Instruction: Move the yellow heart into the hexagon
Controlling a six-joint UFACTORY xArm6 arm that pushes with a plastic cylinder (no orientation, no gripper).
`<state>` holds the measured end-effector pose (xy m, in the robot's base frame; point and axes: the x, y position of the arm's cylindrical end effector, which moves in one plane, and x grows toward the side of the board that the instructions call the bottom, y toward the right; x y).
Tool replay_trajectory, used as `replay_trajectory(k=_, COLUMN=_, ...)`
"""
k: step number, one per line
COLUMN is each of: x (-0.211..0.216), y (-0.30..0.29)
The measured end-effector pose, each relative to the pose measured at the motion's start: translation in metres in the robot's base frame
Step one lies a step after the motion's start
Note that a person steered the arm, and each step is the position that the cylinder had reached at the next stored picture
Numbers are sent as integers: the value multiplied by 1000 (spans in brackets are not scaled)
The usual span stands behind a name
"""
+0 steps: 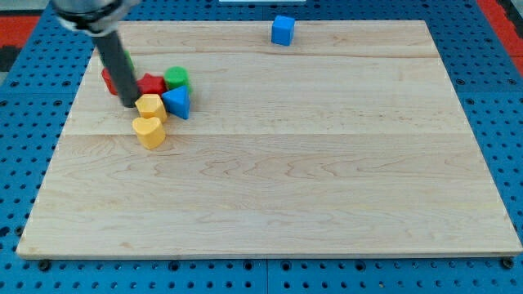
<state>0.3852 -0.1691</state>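
Note:
The yellow heart (149, 131) lies at the view's left on the wooden board, touching the yellow hexagon (151, 107) just above it. My tip (131, 103) rests at the hexagon's left edge, above and left of the heart. The dark rod slants up to the view's top left and hides part of the red blocks behind it.
A red block (152, 84) and a second red block (109, 80) sit behind the rod. A green cylinder (176, 78) and a blue triangle (177, 103) stand to the right of the hexagon. A blue cube (283, 30) is at the view's top. The board (278, 180) lies on a blue perforated table.

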Motion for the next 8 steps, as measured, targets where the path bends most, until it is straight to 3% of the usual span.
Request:
replay_trajectory(k=1, x=14, y=25)
replay_trajectory(k=2, x=56, y=70)
replay_trajectory(k=4, x=56, y=69)
replay_trajectory(k=5, x=44, y=37)
replay_trajectory(k=6, x=15, y=40)
replay_trajectory(k=7, x=15, y=35)
replay_trajectory(k=8, x=20, y=-25)
